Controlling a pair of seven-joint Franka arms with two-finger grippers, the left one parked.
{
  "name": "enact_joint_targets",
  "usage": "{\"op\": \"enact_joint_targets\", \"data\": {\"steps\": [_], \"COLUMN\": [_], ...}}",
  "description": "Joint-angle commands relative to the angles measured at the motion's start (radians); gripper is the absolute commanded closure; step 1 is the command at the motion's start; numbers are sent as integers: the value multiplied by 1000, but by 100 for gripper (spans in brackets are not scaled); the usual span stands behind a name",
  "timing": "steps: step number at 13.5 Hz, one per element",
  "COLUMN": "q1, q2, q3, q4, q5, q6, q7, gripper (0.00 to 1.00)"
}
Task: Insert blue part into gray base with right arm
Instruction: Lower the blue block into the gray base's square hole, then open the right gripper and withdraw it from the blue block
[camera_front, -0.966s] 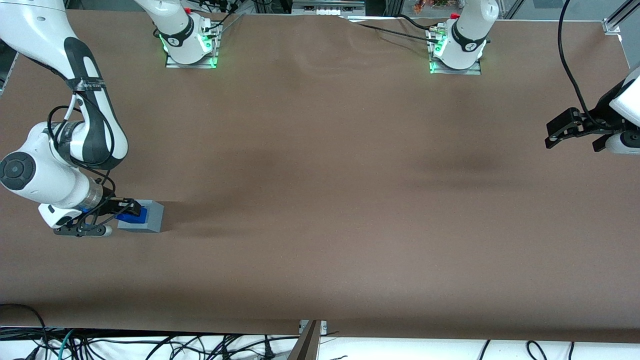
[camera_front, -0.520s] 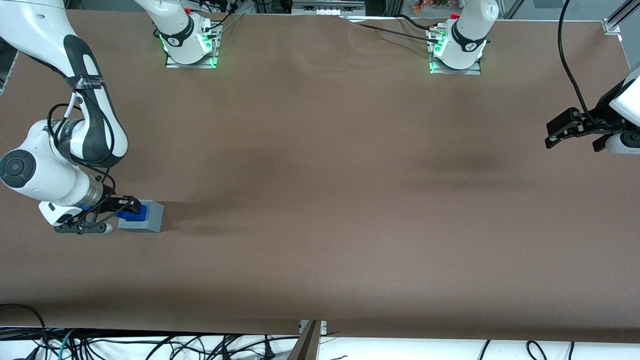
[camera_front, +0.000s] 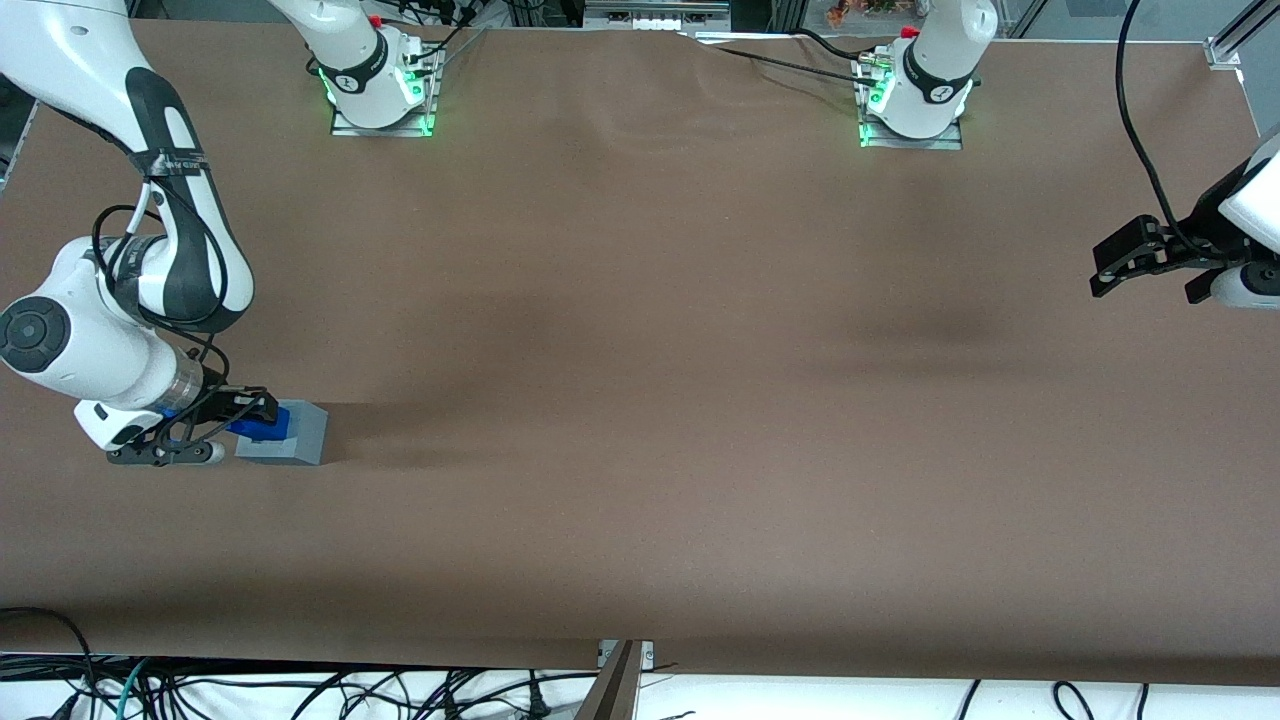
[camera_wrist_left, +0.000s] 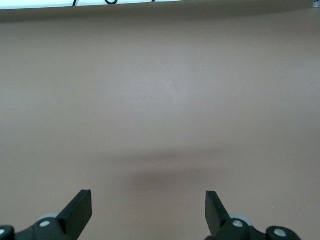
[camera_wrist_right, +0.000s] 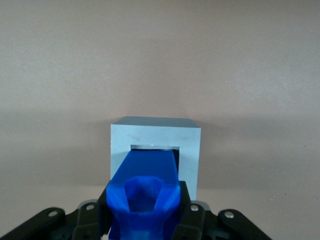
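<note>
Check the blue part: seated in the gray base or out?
Out: the blue part, clamped in the gripper, hangs above the gray base, whose recess is partly visible.

Even, fairly bright overhead light falls on the brown surface (camera_front: 640, 400) in the front view, with soft, wide shadow bands across the middle of the frame. A long diffuse shadow stretches from the gray base (camera_front: 285, 432) toward frame centre. Green lamps glow at the arm mounts at the top. In the right wrist view the blue part (camera_wrist_right: 145, 200) held in the tool (camera_wrist_right: 145, 220) is slightly soft, the base sharper.
</note>
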Motion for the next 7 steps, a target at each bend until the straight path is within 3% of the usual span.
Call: {"op": "enact_joint_targets", "data": {"steps": [1, 7], "q1": [-7, -7], "q2": [-1, 17], "q3": [-2, -2], "q4": [-47, -45], "q5": [-24, -24], "q6": [32, 69], "q7": [-12, -11], "gripper": [94, 94]}}
